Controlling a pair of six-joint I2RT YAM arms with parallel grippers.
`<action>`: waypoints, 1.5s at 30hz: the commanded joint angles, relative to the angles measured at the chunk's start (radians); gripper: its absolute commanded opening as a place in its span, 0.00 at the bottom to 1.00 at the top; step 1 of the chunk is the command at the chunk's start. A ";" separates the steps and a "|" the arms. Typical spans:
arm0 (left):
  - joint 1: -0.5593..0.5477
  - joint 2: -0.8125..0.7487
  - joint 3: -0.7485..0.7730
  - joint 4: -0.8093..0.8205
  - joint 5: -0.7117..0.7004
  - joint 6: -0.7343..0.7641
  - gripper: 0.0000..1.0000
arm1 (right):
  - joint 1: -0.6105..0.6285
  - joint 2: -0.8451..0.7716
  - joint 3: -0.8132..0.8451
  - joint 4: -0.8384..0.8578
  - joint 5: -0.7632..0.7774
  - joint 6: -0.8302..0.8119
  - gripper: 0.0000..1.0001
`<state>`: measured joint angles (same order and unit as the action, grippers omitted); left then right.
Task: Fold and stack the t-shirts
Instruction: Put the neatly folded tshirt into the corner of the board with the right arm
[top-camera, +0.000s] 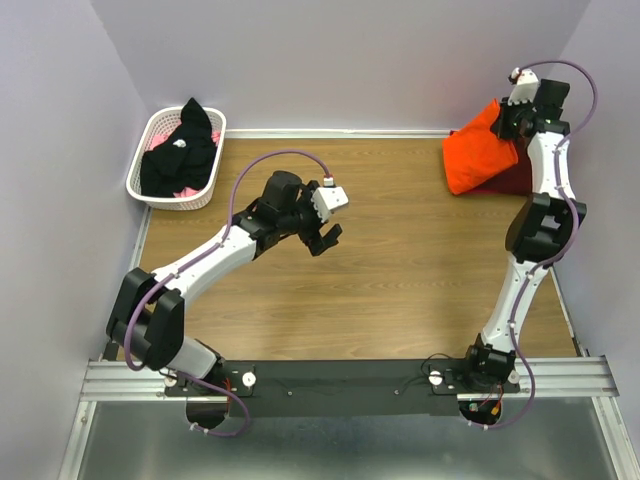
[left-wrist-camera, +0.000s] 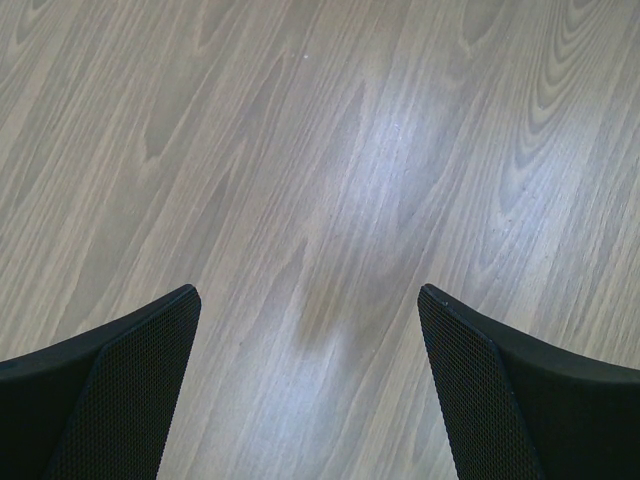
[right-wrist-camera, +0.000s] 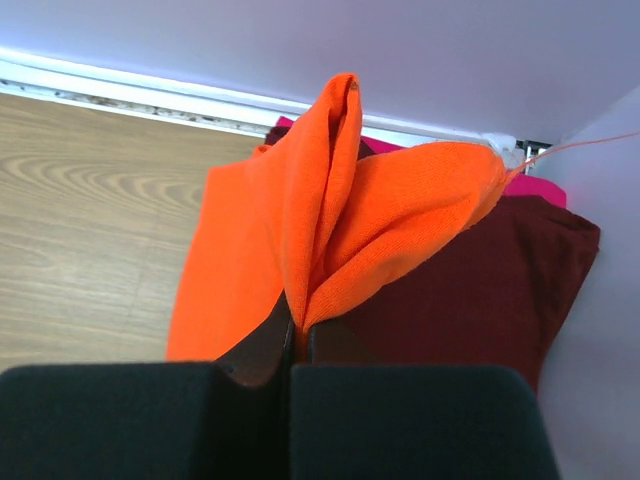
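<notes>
The bright orange t-shirt (top-camera: 478, 155) lies at the back right of the table, over a dark maroon t-shirt (top-camera: 512, 180). My right gripper (top-camera: 510, 122) is shut on a fold of the orange t-shirt (right-wrist-camera: 330, 220) and holds that edge lifted; the maroon t-shirt (right-wrist-camera: 480, 290) lies flat beneath, with a strip of pink cloth (right-wrist-camera: 535, 186) behind it. A black t-shirt (top-camera: 182, 150) is heaped in the white basket (top-camera: 150, 190) at the back left. My left gripper (top-camera: 322, 238) hangs open over bare wood near the table's middle, its fingers (left-wrist-camera: 130, 390) wide apart with nothing between them.
Purple walls close in the table on the left, back and right; the right wall stands close to my right gripper. Pink cloth (top-camera: 190, 190) shows under the black shirt in the basket. A metal rail (top-camera: 340, 380) carries both arm bases at the near edge.
</notes>
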<state>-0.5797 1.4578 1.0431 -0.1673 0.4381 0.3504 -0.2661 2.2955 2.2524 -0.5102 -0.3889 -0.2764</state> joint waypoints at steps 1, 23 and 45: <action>0.004 0.021 0.034 -0.014 0.002 0.001 0.97 | -0.015 0.039 0.061 0.012 0.002 -0.046 0.01; 0.004 0.038 0.069 -0.090 0.022 -0.007 0.98 | -0.084 0.226 0.038 0.122 0.051 -0.135 0.20; 0.168 -0.091 -0.003 0.000 0.094 -0.120 0.98 | -0.087 -0.057 -0.047 0.134 0.025 0.104 1.00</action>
<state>-0.4271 1.4155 1.0756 -0.2169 0.4858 0.2577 -0.3489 2.3077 2.2211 -0.4023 -0.3191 -0.2665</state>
